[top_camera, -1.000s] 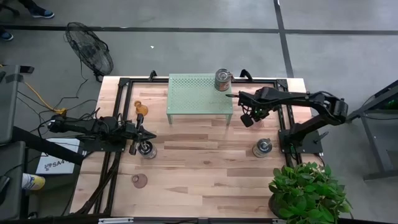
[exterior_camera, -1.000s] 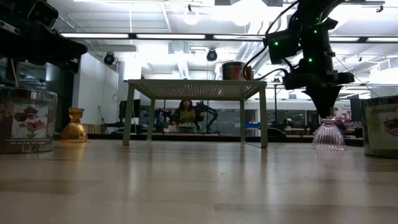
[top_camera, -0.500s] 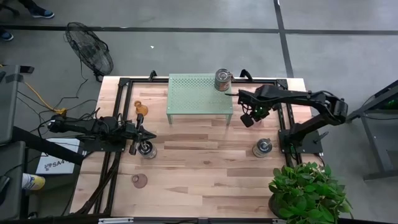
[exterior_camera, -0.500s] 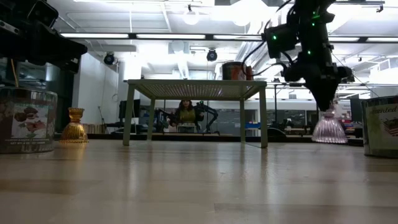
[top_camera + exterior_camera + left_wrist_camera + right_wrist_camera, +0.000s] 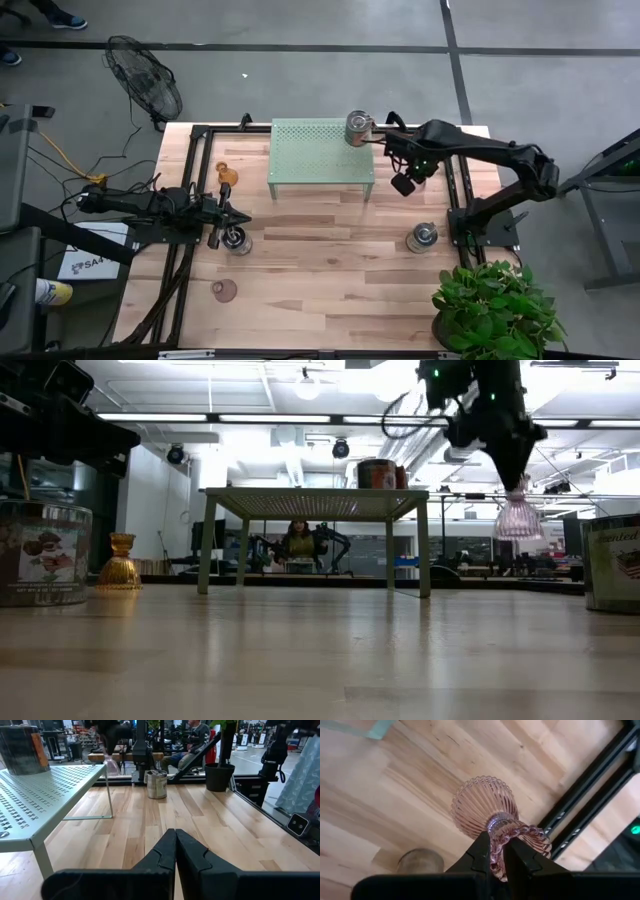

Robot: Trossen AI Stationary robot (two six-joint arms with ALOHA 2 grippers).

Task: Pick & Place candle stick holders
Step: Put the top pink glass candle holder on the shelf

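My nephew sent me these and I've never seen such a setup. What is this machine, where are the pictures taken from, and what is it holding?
Two robot arms work at a wooden table. One picture looks straight down, one looks level across the tabletop, and two come from cameras on the wrists. The right gripper holds a pink glass candle holder in the air beside the green stand. The left gripper waits shut by a metal holder. An amber holder and more holders sit on the table.
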